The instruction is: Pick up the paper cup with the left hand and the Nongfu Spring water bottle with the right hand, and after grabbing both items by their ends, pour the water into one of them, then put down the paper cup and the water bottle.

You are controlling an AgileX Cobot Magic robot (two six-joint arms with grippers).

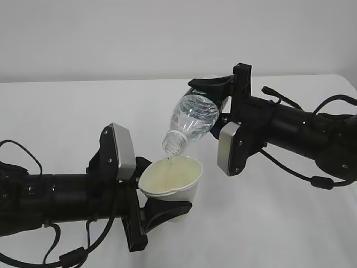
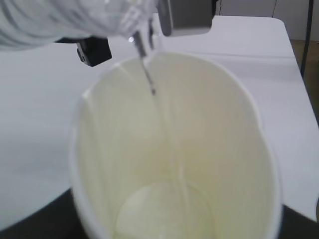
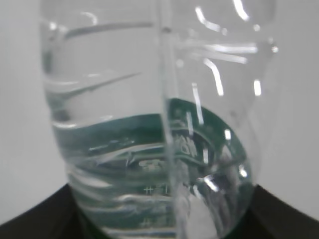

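Observation:
The white paper cup (image 1: 170, 180) with its cream inside is held tilted above the table, my left gripper (image 1: 149, 200) shut on its lower body. Over it, the clear Nongfu Spring water bottle (image 1: 192, 118) with its green label is tipped neck-down toward the cup, my right gripper (image 1: 218, 100) shut on its base end. A thin stream of water (image 1: 170, 163) falls from the open neck into the cup. The left wrist view looks straight into the cup (image 2: 174, 164), with water (image 2: 148, 79) running down its inner wall. The bottle (image 3: 154, 129) fills the right wrist view; both grippers' fingers show at the bottom edges of the wrist views.
A white table (image 1: 290, 223) carries the scene, with a pale wall behind. Both black arms reach in from the left and right with loose cables (image 1: 290, 170). Nothing else stands on the table in view.

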